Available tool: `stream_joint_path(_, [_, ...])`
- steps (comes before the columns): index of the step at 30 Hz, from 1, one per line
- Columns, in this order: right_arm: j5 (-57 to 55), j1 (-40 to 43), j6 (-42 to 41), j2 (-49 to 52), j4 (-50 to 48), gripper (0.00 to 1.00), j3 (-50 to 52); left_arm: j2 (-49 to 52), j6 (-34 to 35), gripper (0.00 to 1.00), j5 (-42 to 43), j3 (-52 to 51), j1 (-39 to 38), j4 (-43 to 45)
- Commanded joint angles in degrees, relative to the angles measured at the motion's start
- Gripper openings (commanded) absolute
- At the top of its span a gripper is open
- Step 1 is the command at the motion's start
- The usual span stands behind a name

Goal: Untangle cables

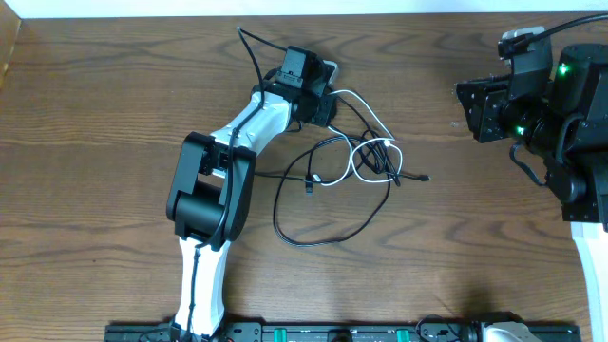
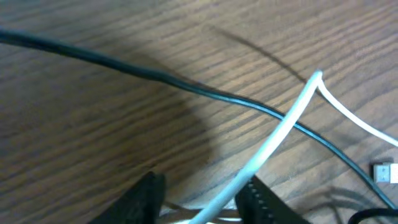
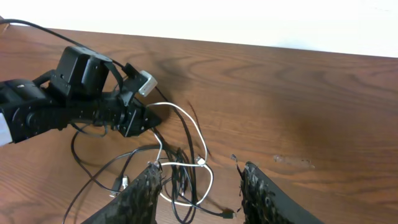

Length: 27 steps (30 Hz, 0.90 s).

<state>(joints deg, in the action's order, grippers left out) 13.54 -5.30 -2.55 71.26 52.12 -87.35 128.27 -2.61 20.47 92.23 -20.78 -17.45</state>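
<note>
The cables lie tangled at the table's middle: a white cable [image 1: 388,144] looped through black cables [image 1: 313,242]. My left gripper [image 1: 328,100] is down at the tangle's upper left end. In the left wrist view the white cable [image 2: 280,127] runs between its fingertips, close against the right one, with the jaws still apart; my left gripper [image 2: 202,183] is open. A black cable [image 2: 186,84] crosses under the white one. My right gripper [image 1: 472,106] hangs off to the right, away from the tangle. In its own view my right gripper [image 3: 200,171] is open and empty, with the white loop [image 3: 210,180] far below.
A silver plug end [image 2: 385,172] lies on the wood to the right of the left gripper. A small black plug [image 1: 424,178] sticks out at the tangle's right side. The left arm's body [image 1: 214,185] stretches over the table's left middle.
</note>
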Motion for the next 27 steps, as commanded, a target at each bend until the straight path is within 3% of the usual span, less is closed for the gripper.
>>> stream_joint_path(1, [0.57,0.33,0.48,1.20,0.17,0.39,0.09,-0.24,0.31,0.19,-1.11,0.68,0.22,-0.02])
stream_joint_path(3, [0.59,0.33,0.46,2.27,0.22,0.39,0.09,-2.67,0.33,0.07,-1.40,0.70,0.24,-0.28])
stream_joint_path(6, [1.84,0.31,0.46,3.87,0.17,0.38,0.09,-9.94,1.22,0.07,-4.76,0.70,0.22,-1.77])
stream_joint_path(16, [4.31,-0.55,0.48,7.15,0.02,0.39,0.11,-39.50,4.61,0.07,-4.44,0.70,0.17,-3.43])
stream_joint_path(23, [6.62,-1.18,0.55,8.83,-0.48,0.40,0.11,-49.77,6.82,0.07,-1.46,0.70,0.17,1.03])
stream_joint_path(27, [11.61,-1.27,4.76,9.03,-1.05,0.43,0.11,-53.27,9.03,0.07,-1.46,0.70,0.17,5.84])
